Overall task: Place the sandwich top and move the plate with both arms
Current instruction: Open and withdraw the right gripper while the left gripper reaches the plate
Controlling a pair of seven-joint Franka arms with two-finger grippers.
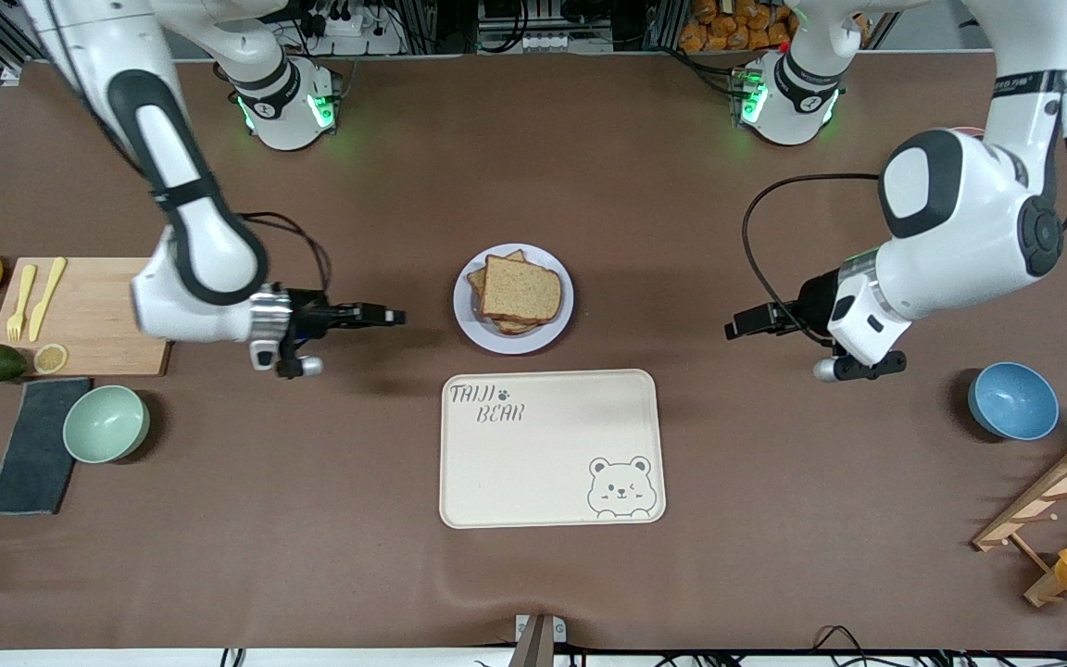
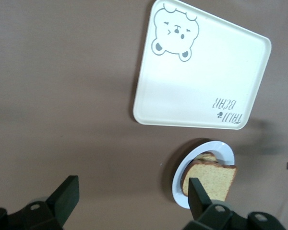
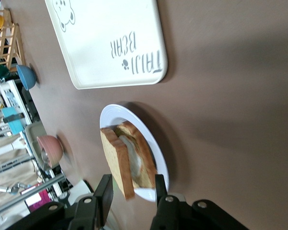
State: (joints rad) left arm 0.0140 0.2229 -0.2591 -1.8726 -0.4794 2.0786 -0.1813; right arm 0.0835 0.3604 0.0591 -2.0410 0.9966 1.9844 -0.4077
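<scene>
On the round plate (image 1: 470,320), which sits just beyond the bear-printed tray (image 1: 551,448) as seen from the front camera, the top slice of bread (image 1: 520,289) lies flat over a lower slice (image 1: 479,277), slightly askew. Toward the right arm's end of the table, the right gripper (image 1: 392,317) hangs just beside the plate, jaws partly apart and holding nothing. Well clear of the plate toward the other end, the left gripper (image 1: 735,327) waits with jaws wide apart and empty.
</scene>
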